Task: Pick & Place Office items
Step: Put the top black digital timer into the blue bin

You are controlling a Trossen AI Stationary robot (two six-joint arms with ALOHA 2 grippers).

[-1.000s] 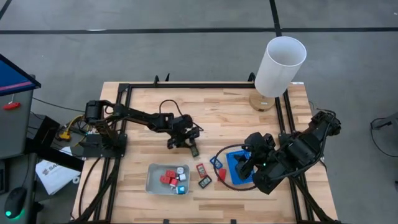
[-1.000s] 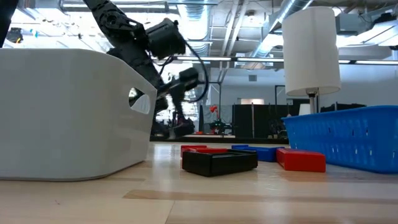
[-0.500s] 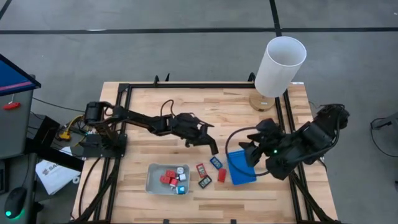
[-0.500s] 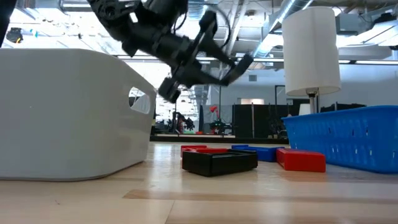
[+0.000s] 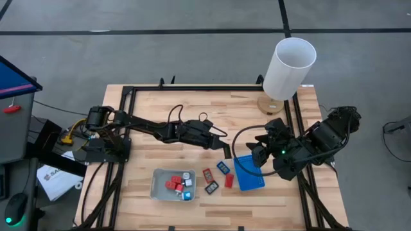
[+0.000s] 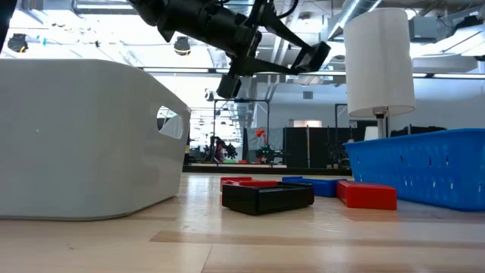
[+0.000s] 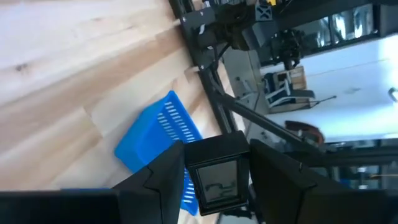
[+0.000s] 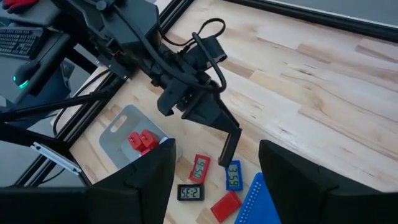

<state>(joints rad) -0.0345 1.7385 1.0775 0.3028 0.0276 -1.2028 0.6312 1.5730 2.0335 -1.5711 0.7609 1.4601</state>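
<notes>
High view: the left gripper [image 5: 225, 151] sits near the centre of the frame, its arm stretched low and almost flat from the left edge of the table [image 5: 218, 109]. Its fingers are clamped on a flat black clock [image 7: 217, 176] with a pale face; the left wrist view shows the piece pinched between both fingers, with the blue tray [image 7: 163, 134] beyond it. In the right wrist view the clock hangs from the fingertips at centre frame, clear of the wood, above a few loose pieces: a red clock [image 8: 199, 167], a blue one [image 8: 232, 175], a black one [image 8: 190, 192] and a red block [image 8: 225, 205]. The grey tray [image 5: 172, 184], lower centre of the high view, holds red blocks and small white and cyan bits. The right gripper [image 5: 257, 156] waits at centre right, over the blue tray's upper edge, fingers parted and holding nothing.
</notes>
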